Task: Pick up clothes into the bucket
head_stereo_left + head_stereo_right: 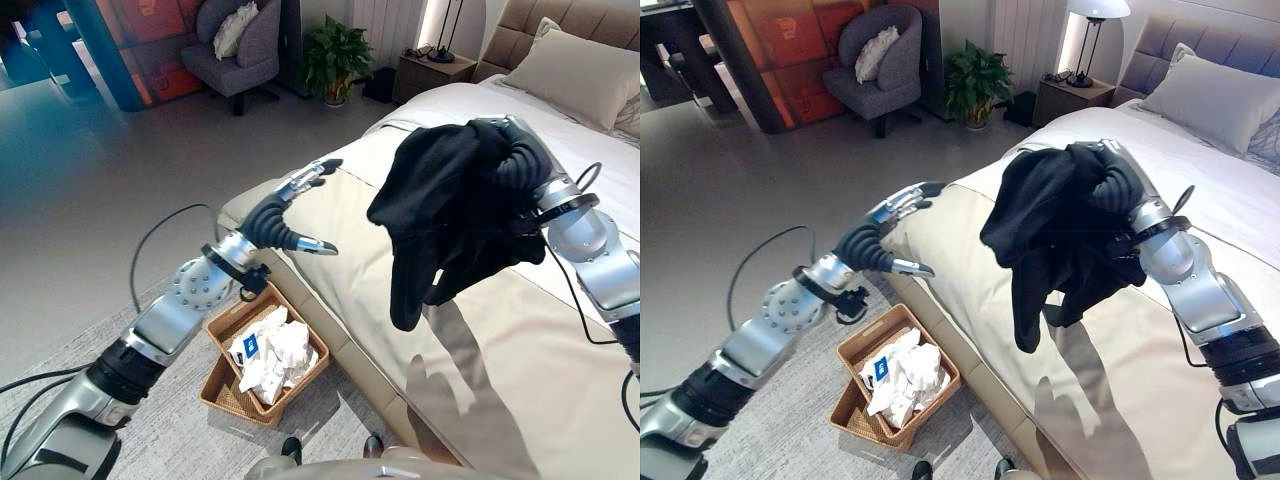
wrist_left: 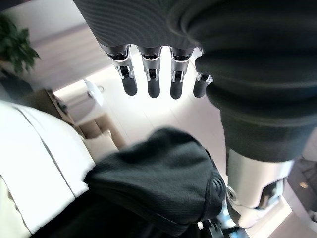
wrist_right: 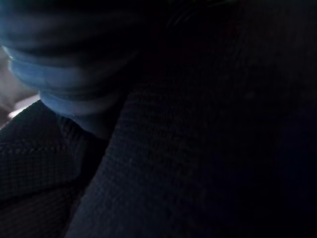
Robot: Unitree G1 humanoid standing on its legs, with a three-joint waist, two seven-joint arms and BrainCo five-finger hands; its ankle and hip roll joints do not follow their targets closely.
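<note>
Black garment (image 1: 450, 215) hangs clutched in right hand (image 1: 520, 160) above bed (image 1: 520, 340); left hand (image 1: 290, 215) spread, empty; basket (image 1: 262, 362) on the floor beside the bed.

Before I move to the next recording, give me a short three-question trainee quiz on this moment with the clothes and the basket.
1. True or false: the black garment is lying flat on the bed.
2. Which hand holds the garment? A) left hand B) right hand C) both
3. Fill in: the wicker basket on the floor beside the bed already contains ____ cloth.

Key:
1. False. It hangs lifted above the bed.
2. B. The left hand is open and apart from the garment.
3. White.
</note>
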